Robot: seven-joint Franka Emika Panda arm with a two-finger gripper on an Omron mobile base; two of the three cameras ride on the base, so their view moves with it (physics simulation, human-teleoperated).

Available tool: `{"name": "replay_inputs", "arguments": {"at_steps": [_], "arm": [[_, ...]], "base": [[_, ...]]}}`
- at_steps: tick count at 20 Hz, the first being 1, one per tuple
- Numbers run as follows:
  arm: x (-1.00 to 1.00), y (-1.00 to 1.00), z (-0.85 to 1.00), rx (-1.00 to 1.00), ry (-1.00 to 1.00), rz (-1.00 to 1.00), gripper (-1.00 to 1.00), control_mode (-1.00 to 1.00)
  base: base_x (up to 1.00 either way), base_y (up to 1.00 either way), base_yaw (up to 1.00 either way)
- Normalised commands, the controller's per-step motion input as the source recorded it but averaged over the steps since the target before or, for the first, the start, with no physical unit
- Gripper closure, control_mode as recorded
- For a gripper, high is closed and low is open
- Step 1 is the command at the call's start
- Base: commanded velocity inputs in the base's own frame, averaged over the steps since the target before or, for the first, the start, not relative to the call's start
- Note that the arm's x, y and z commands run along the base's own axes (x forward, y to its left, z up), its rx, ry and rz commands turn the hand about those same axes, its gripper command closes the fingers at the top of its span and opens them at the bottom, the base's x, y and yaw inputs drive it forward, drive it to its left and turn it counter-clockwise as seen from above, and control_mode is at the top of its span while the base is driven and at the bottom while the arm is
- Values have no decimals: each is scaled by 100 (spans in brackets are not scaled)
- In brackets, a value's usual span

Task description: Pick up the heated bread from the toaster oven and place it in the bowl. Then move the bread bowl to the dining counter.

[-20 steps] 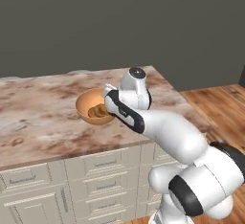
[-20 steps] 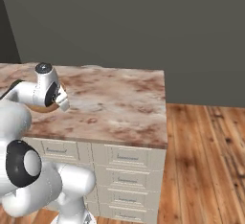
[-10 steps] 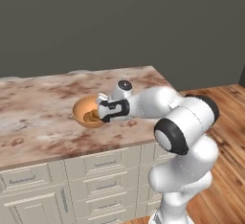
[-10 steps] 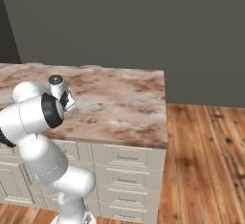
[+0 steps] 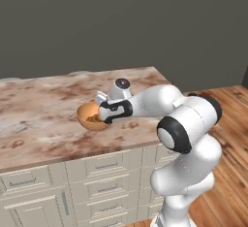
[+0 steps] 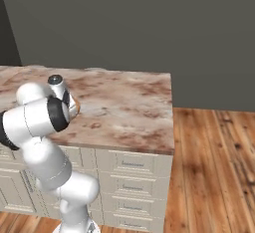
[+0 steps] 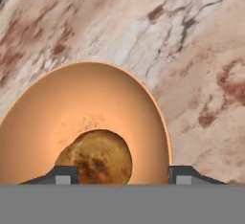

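I see the gripper (image 7: pixel 122 176) released, fingertips (image 7: pixel 64 175) spread across the orange-tan bowl (image 7: pixel 72 108) with bread (image 7: pixel 98 156), on the marbled surface (image 7: pixel 191 50) at lower left of the hand view.

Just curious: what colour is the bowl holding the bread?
Smooth orange-tan; the bowl shows best in the hand view.

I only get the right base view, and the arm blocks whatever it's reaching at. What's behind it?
Observer: A bowl, sitting on the counter.
Visitor: Anything in it?
Observer: Yes, the bread lies at the bottom.
Visitor: Is the hand squeezing the bowl?
Observer: No. The hand is open, one fingertip over the inside, the other outside the rim.
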Motion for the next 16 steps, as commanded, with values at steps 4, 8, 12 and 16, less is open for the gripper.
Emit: {"name": "replay_inputs", "arguments": {"at_steps": [4, 8, 12, 16], "arm": [[-58, -71, 86, 4, 0, -1, -100, -100], [-100, -100, 51, 10, -1, 0, -100, -100], [-100, -100, 16, 9, -5, -2, -100, -100], [-100, -100, 16, 0, -12, 0, -100, -100]], "base": [[0, 0, 0], [0, 0, 0], [0, 0, 0], [0, 0, 0]]}}
